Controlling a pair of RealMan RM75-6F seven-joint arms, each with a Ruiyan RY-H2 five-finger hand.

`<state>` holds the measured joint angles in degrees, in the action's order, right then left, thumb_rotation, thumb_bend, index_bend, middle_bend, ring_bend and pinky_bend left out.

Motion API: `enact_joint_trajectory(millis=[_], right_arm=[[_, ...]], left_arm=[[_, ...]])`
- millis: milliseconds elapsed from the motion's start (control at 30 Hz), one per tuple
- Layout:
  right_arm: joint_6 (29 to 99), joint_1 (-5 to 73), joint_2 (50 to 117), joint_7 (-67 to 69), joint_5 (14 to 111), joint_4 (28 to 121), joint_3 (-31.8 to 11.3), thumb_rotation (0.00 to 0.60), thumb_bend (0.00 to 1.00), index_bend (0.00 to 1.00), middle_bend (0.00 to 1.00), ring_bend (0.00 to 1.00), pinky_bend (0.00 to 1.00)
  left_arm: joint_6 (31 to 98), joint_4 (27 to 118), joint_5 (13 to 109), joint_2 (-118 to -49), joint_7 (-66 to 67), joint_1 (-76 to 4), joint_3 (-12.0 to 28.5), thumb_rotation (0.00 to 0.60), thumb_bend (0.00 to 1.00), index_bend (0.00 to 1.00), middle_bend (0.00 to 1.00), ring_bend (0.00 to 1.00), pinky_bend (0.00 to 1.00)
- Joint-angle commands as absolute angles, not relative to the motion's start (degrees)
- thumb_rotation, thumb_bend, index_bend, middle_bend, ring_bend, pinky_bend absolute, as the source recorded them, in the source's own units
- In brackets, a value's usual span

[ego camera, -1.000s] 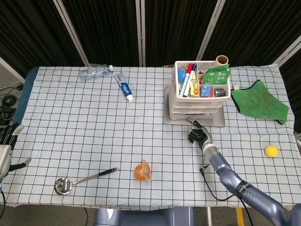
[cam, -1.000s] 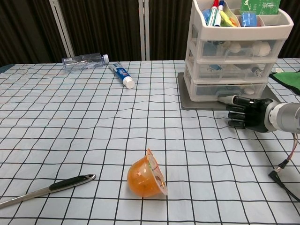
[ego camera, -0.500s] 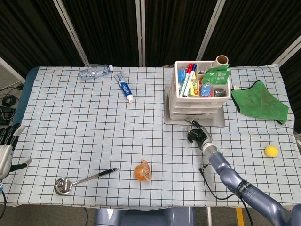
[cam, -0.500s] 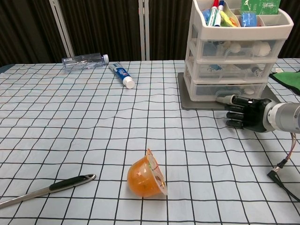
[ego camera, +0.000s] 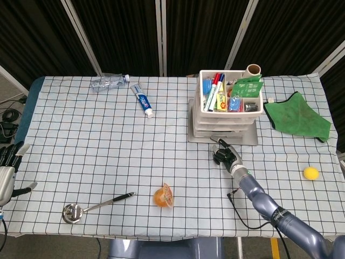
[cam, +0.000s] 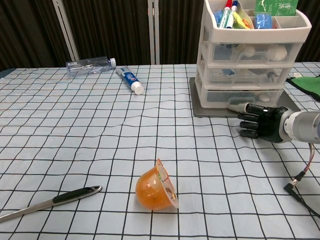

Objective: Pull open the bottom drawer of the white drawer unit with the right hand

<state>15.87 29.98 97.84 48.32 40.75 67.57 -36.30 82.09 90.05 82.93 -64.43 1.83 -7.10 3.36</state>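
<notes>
Whether the curled right hand [cam: 260, 125] grips the bottom drawer [cam: 240, 96] cannot be told; left hand [ego camera: 6, 167] partly cropped.

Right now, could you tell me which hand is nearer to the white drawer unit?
Right. The right hand sits just in front of the white drawer unit, at its bottom drawer; the left hand is at the table's far left edge.
</notes>
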Motion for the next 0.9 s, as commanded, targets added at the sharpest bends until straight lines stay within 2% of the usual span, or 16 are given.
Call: enact_joint_trajectory(millis=[33,500,667,900], right_arm=[[15.66,29.84,97.79,48.39,40.94,67.76,-36.56,0.6,0.52,0.28,0.96,0.94,0.89],[15.3,29.11,97.83,48.17,41.6,68.4,-36.55,0.6,0.52,0.28,0.96,0.94,0.89],[17.21,29.18,98.29,47.78,41.36,68.04,-36.32,0.6,0.52,0.24,0.97,0.94,0.89],[21.36,29.06,99.54,46.91,41.22,68.5,-35.56,0.6,0.52,0.24,0.97,0.94,0.89]], left_arm=[[82.04,90.09,82.98,-64.43,1.86,-7.14,3.33,0.6,0.06,0.0,0.0,0.0,0.0],[82.05,90.21,82.97,-64.44,2.22,-7.15,3.25,0.6,0.05,0.0,0.0,0.0,0.0],[82.12,90.2,82.99,-64.39,2.04,-7.14,3.26,0.6,0.06,0.0,0.0,0.0,0.0],[81.9,90.25,83.13,-64.36,2.02,-7.24,3.12,0.6,0.06,0.0,0.0,0.0,0.0]])
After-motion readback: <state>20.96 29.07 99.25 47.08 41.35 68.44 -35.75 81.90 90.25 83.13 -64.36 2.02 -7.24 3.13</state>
